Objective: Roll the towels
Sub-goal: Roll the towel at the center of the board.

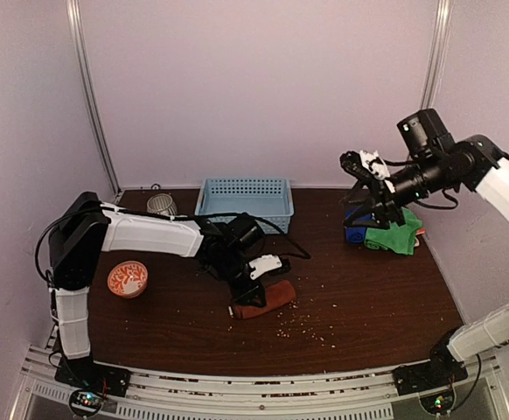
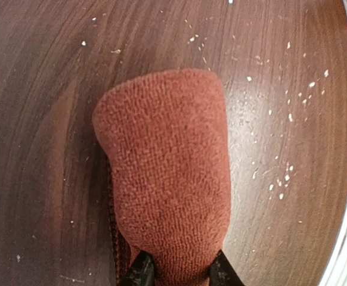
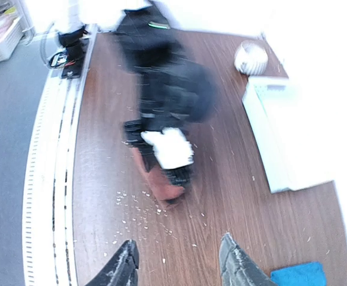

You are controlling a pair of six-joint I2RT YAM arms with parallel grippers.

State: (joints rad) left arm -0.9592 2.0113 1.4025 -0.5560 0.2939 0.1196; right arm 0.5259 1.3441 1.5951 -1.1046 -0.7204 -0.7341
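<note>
A rust-red towel (image 1: 270, 300), rolled into a short roll, lies on the dark wooden table near the middle. My left gripper (image 1: 253, 278) is shut on the roll's near end. In the left wrist view the roll (image 2: 167, 173) fills the centre, and the gripper (image 2: 180, 269) has one black fingertip pressed on each side of it. A green towel (image 1: 396, 234) and a blue towel (image 1: 354, 231) lie together at the right. My right gripper (image 1: 362, 171) hangs open in the air above them. Nothing sits between the right gripper (image 3: 179, 257) fingers, and the blue towel (image 3: 299, 275) shows at the lower right.
A light blue lattice basket (image 1: 244, 199) stands at the back centre with a ribbed cup (image 1: 161, 205) to its left. An orange-and-white bowl (image 1: 128, 279) sits at the left. Pale crumbs (image 1: 311, 324) are scattered over the table in front of the roll.
</note>
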